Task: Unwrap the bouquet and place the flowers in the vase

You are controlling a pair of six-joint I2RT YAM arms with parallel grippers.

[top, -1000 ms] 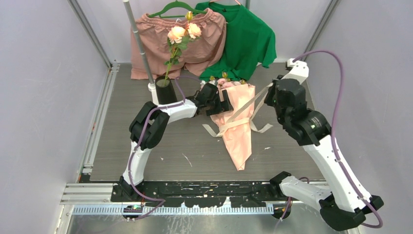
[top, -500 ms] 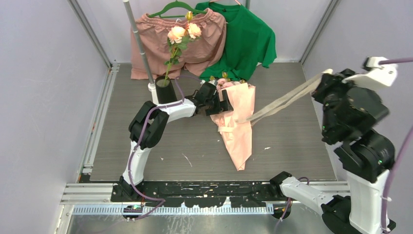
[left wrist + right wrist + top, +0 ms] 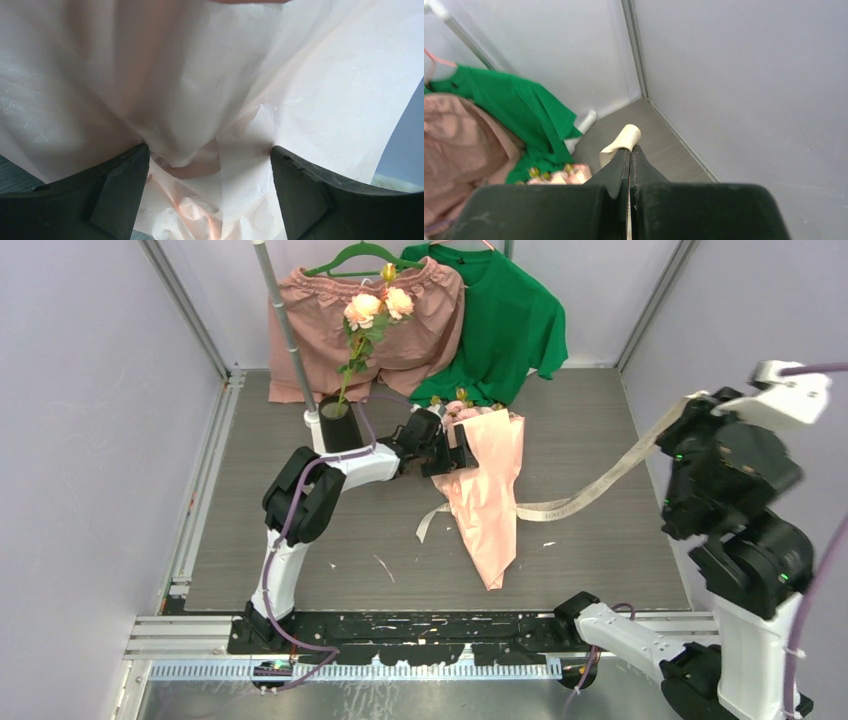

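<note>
Bouquet [image 3: 487, 498] lying mid-table on the grey table [image 3: 580, 440], salmon paper cone pointing toward the arm bases, flowers [image 3: 462, 410] at its far end. Left gripper [image 3: 210, 165] spread wide around the paper, seemingly just touching it. Right gripper [image 3: 629, 150] clamped on the cream ribbon [image 3: 600, 480], raised at far right. Vase [image 3: 338, 425] just left of the bouquet, holding peach roses [image 3: 378, 306].

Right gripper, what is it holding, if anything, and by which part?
The right gripper is shut on the cream ribbon, pinching it near one end, with a short tip sticking out past the fingers. The rest trails down to the bouquet.
</note>
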